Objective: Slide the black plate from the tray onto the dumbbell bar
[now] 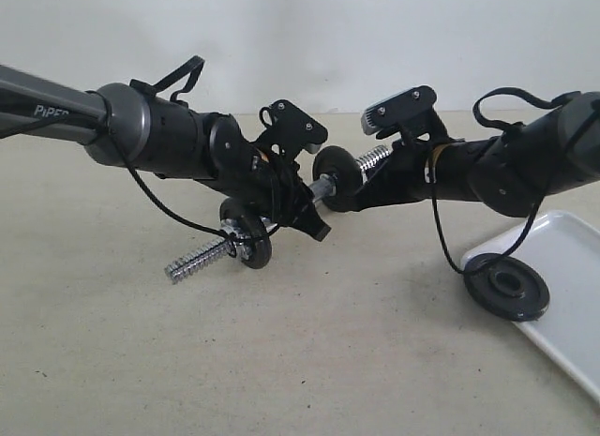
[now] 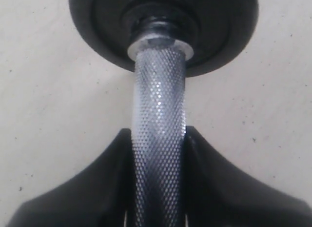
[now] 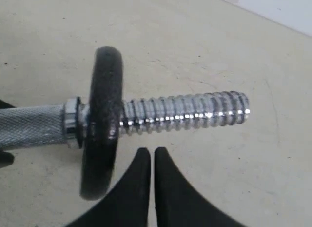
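- Left pincer (image 2: 158,134) grasps the dumbbell bar (image 1: 323,186) by its shaft; best held steady.
- Right pincer (image 3: 152,156) is clenched and empty beside the bar's right threaded end.
- Black plate (image 1: 507,286) lies at the tray's (image 1: 574,253) left edge, near right. Grip its rim, leaving the hole free.

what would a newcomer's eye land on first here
The chrome dumbbell bar mid-scene, its knurled shaft clamped by the left end effector, while the shut right end effector sits beside one threaded end. At right, the black plate lies on a corner of the white tray.
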Available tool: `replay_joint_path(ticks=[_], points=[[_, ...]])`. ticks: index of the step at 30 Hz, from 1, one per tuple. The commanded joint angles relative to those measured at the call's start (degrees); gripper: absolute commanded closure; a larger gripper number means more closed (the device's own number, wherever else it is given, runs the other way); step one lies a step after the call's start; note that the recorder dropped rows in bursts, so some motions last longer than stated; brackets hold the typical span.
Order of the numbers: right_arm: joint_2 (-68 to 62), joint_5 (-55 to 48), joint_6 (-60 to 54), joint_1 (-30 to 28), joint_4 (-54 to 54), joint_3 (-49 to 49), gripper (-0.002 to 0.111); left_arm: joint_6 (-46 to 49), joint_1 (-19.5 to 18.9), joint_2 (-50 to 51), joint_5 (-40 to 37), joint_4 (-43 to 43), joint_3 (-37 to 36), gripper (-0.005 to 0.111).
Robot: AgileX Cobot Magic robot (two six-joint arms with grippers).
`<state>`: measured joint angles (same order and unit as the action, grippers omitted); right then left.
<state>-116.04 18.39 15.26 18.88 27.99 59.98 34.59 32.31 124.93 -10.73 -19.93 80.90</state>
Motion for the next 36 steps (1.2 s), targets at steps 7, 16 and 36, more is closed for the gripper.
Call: replay_joint_path(ticks=[7,16,36], points=[[4.1,-0.6,0.5,-5.8,-0.5,0.1,0.107,-0.2,0.3,-12.4,11.5,-1.7,1.4,0.102],[4.2,-0.4,0.5,-6.3,-0.5,0.1,0.107,-0.3,0.3,-12.5,16.2,-1.7,-2.1,0.102],[4.2,0.7,1.3,-6.3,-0.5,0.1,0.107,-4.1,0.3,-18.3,30.9,-1.7,-16.7,0.102]])
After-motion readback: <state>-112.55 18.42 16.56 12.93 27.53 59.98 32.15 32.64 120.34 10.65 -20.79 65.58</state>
